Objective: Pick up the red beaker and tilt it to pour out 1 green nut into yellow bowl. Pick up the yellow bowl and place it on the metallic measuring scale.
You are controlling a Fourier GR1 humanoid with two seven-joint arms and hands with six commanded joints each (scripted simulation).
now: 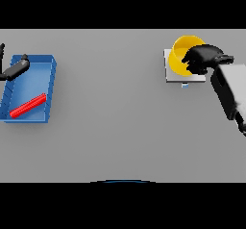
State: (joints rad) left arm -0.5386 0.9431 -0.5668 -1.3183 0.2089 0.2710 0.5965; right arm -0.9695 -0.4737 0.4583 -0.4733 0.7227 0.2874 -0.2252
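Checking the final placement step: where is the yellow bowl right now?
In the head view the yellow bowl sits at the far right of the table, on the metallic measuring scale, with the right hand curled over its right rim.

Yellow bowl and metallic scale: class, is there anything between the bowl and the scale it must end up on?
Nothing visible. The yellow bowl already sits over the metallic scale, with the right hand curled at its rim. The left hand is far off, by the blue tray.
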